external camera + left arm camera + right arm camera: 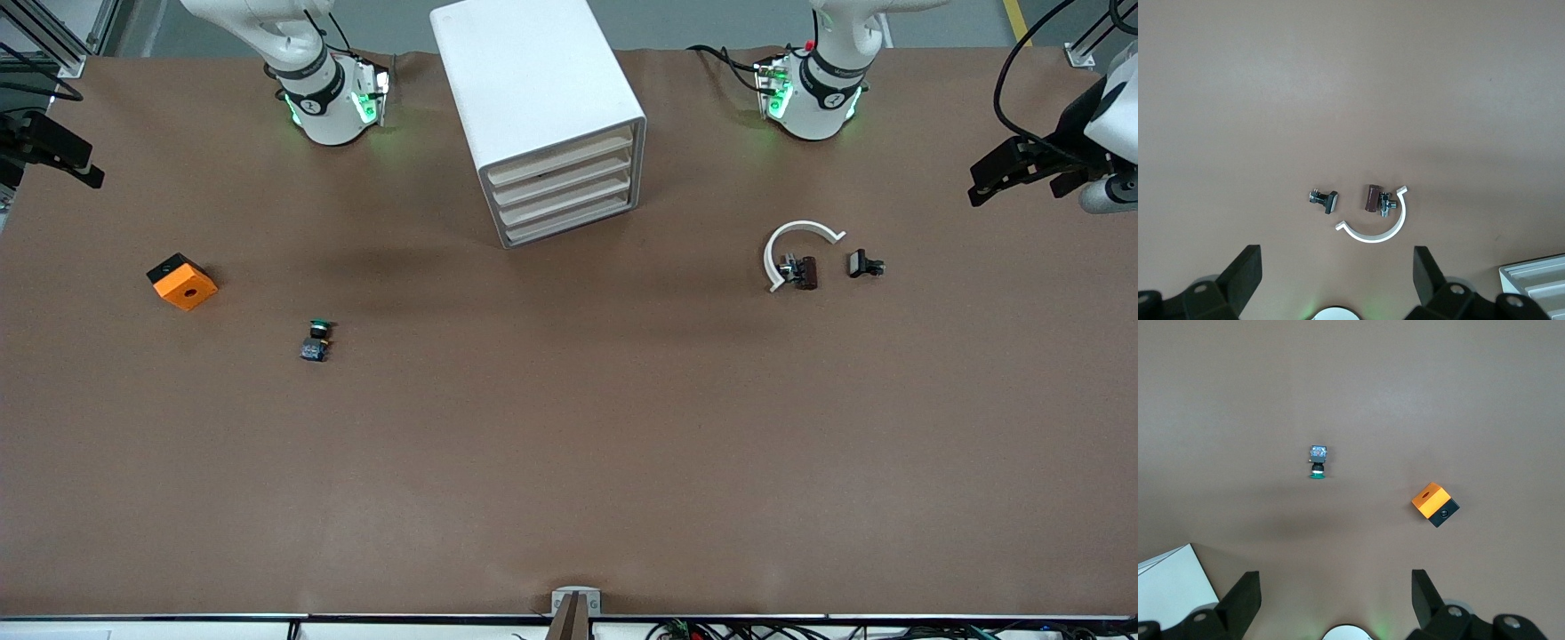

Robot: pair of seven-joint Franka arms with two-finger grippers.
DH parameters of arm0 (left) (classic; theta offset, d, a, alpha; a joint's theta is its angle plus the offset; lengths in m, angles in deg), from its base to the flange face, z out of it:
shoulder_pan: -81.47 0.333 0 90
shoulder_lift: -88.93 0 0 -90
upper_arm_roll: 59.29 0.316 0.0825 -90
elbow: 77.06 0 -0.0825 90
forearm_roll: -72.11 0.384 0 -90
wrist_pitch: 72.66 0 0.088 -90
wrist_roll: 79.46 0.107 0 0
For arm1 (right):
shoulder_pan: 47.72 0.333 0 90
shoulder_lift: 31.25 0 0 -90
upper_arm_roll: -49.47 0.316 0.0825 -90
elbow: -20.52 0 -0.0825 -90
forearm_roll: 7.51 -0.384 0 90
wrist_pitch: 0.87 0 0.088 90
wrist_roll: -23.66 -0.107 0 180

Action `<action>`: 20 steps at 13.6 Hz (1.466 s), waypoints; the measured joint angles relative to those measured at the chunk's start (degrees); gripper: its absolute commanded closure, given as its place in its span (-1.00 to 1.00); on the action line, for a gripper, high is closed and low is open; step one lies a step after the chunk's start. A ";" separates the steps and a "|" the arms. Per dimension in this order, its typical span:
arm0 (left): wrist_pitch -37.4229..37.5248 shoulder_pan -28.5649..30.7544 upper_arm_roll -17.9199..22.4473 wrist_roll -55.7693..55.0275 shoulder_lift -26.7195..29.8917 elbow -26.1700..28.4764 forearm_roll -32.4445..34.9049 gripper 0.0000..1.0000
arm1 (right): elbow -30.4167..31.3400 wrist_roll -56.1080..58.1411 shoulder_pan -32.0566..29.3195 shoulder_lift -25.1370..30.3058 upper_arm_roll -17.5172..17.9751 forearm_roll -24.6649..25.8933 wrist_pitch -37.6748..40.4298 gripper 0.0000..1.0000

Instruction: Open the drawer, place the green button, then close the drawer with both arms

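— Brown tabletop (569,462), both arms drawn back to its ends. Which step is this?

— The very first, I'd say. All the drawers sit flush in the white box cabinet (533,80), and nothing is held.

— Start at the right arm's end.

— The right pincer (53,151) hangs over that edge of the tabletop, its fingers spread wide with nothing between them; its wrist view (1336,583) shows the same. Near it lies the orange block with a round hole (182,282). The tiny green-capped push-button with a black collar and blue-grey base (316,341) lies on its side a little farther from that pincer, well short of the cabinet.

— And the drawer?

— The shallow white drawer with a cream front strip (569,224), bottommost, is shut, between the two pincers.

— Then the left arm's end?

— A white plastic half-ring (805,225), one dark brown clip (805,271) touching it and one black clip (864,264) just beside. The left pincer (1013,173) hangs over that end, also wide open and empty.

— Next move?

— Probably a pincer must come down to the bottom strip, hook it and pull straight out. The strips are thin and stacked close, so catching the wrong one is the risk.

— Counts?

— Two arms, one cabinet, four drawers, one button, one block, one half-ring, two clips.
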 measured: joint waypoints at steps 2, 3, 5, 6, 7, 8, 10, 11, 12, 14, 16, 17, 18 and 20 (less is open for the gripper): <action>0.00 0.00 0.00 0.00 -0.14 -0.15 0.00 -1.00 | 0.00 0.00 0.00 0.00 0.00 0.00 0.00 -1.00; 0.00 0.00 0.00 0.00 -0.30 -0.25 0.00 -1.00 | 0.00 0.00 0.00 0.00 0.00 0.00 0.00 -1.00; 0.00 -0.08 0.00 0.00 -1.33 -1.23 0.00 -1.00 | 0.00 0.00 0.00 0.00 0.00 0.00 0.03 -1.00; 0.00 -0.15 -0.01 0.00 -2.23 -2.08 0.00 -1.00 | 0.00 0.00 0.00 0.00 0.00 0.00 0.08 -1.00; 0.01 -0.16 -0.02 0.00 -3.31 -2.67 0.00 -1.00 | 0.00 0.00 0.00 0.00 0.00 0.00 0.14 -1.00; 0.02 -0.17 -0.06 0.00 -4.53 -2.88 0.00 -1.00 | 0.00 0.00 0.00 -0.03 0.00 0.00 0.25 -1.00; 0.03 -0.29 -0.14 -0.02 -7.36 -2.92 0.00 -1.00 | 0.06 0.01 0.00 -0.35 0.04 0.00 0.48 -1.00; 0.00 -0.36 -0.18 -0.09 -8.81 -2.96 0.00 -1.00 | 0.19 0.01 0.01 -0.75 0.11 0.00 0.88 -1.00; -0.06 -0.48 -0.19 -0.25 -10.28 -3.00 0.00 -1.00 | 0.35 0.01 0.05 -1.47 0.22 0.00 1.78 -1.00; -0.63 -0.70 -0.22 -0.72 -12.90 -3.09 -0.07 -1.00 | 1.00 0.01 0.09 -3.99 0.40 0.00 2.64 -1.00; -1.59 -0.86 -0.47 -1.15 -15.30 -3.13 -0.39 -1.00 | 2.15 -0.01 0.38 -7.06 0.51 0.00 2.25 -1.00; -2.25 -0.96 -0.76 -1.63 -16.47 -3.13 -0.63 -1.00 | 3.20 -0.08 0.66 -8.19 0.59 0.00 1.12 -1.00; -2.95 -1.18 -1.03 -2.41 -17.67 -3.13 -0.72 -1.00 | 4.85 -0.40 1.07 -8.90 0.64 0.00 -0.81 -1.00; -4.73 -2.31 -1.28 -4.35 -20.31 -3.12 -1.84 -1.00 | 9.53 -1.44 1.74 -9.45 0.68 0.00 -6.10 -1.00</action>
